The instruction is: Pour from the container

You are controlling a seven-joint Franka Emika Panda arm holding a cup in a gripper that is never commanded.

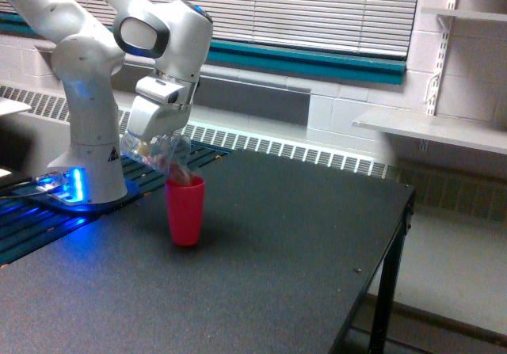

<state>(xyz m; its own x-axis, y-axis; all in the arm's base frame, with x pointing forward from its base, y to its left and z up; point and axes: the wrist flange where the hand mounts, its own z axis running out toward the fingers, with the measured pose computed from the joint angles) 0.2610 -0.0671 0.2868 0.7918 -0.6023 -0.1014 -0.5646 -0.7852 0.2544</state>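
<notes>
The container, a clear plastic cup, hangs tipped steeply with its mouth pointing down and to the exterior view's right, just over the rim of the red cup. Small reddish-brown and pale pieces show near the container's mouth, some between it and the red cup's opening. My gripper is shut on the container from above and behind, at the end of the white arm. The red cup stands upright on the black table.
The arm's white base with blue lights stands at the exterior view's left on a blue slatted surface beside the table. The table's right edge drops off near a shelf. A radiator grille runs along the wall behind.
</notes>
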